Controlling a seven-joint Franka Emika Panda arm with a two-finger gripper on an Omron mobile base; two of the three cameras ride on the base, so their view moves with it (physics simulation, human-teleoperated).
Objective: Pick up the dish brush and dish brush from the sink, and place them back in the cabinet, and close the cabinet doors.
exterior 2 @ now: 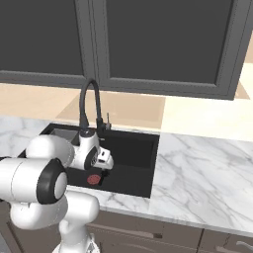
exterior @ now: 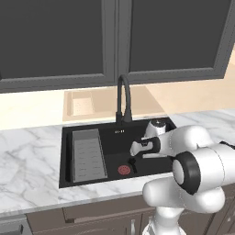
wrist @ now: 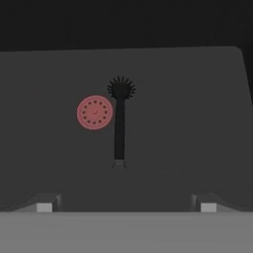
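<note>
Marble counter (exterior: 27,165) w/ black sink (exterior: 66,156) set into it, dark wall cabinets above.

Gripper (wrist: 126,207) hangs over the sink basin, pointing down at the floor of it. Fingers (wrist: 45,206) spread wide apart, nothing between them, nothing touched.

Black dish brush (wrist: 119,123) lies flat on the sink floor, ahead of the fingertips and roughly centred between them in hand view. Handle end nearest the fingers, bristly round head (wrist: 121,89) at the far end. Clear gap between tips and handle.

Red drain (wrist: 95,112) just beside the brush, on the left-finger side in hand view, next to the upper handle; touching or not – can't tell.

Further off: grey ribbed rack insert (exterior: 87,155) at the far left end of the basin, well apart from the gripper. Black arched faucet (exterior: 123,98) rises behind the basin at the back rim. Beige wall behind.

Cream brush: can't make it out.
</note>
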